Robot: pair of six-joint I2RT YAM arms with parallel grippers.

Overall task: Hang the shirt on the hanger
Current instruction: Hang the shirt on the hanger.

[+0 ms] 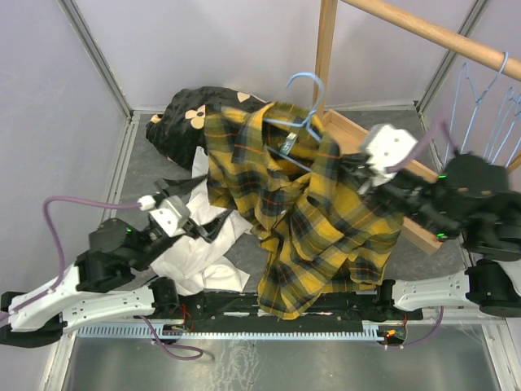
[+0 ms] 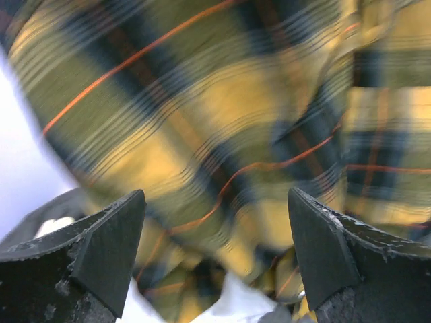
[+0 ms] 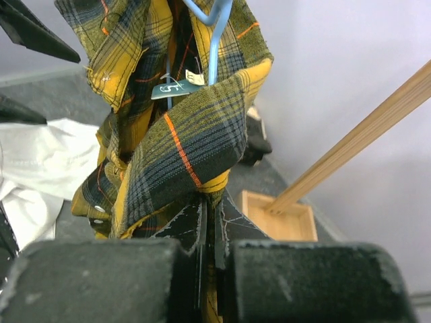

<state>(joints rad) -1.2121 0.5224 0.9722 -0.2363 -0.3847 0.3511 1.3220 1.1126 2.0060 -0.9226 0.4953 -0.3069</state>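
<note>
Near left: left gripper (image 2: 215,256) spread wide, gripping nothing, pointed at the shirt (image 1: 301,220) just ahead; plaid blurred in that wrist view, so cannot tell whether touching or just short of it. Beside and under it, white garment (image 1: 203,265) on the table (image 1: 155,163), not part of the job. Near middle: shirt's lower edge hanging over the arm bases, body bunched and twisted. Right of middle: right gripper (image 3: 212,223) clamped tight on a fold of plaid near the collar, holding the shirt up. Just above that pinch: the hanger (image 3: 214,47), pale-blue wire running down into the collar, neck tag (image 3: 176,87) against it. From above, hook (image 1: 305,81) poking out of the shirt's top on the far side. Judged partly done: hanger in the neck, but cloth heaped to one side, shoulders probably not seated on both wire ends, front not hanging straight. Left to do, by this reading: spread the shoulders over the wire, then let go. Farther back: black flowered cloth (image 1: 191,114) far left, wooden rail (image 1: 431,32) and spare hangers (image 1: 488,114) far right, apart from the shirt.
</note>
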